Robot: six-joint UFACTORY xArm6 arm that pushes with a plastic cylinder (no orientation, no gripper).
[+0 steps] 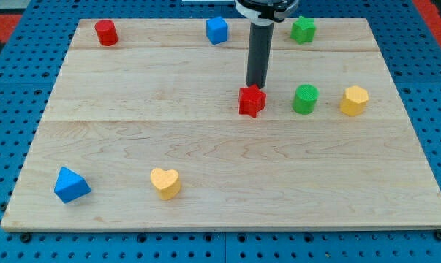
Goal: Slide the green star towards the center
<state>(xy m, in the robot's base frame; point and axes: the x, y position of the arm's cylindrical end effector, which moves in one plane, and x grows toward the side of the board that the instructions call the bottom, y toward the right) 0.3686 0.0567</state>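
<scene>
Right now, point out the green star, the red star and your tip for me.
green star [303, 29], camera view, on its top face, near the view's top edge.
red star [252, 100], camera view, on its top face.
my tip [257, 85], camera view, the rod's very end, just above the red star.

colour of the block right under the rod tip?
Red: a red star, just below my tip in the camera view.

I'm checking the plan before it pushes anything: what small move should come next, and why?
Probably carry my tip up and to the view's right, behind the green star. It now sits just above the red star, and the green star lies near the board's top edge, untouched.
</scene>
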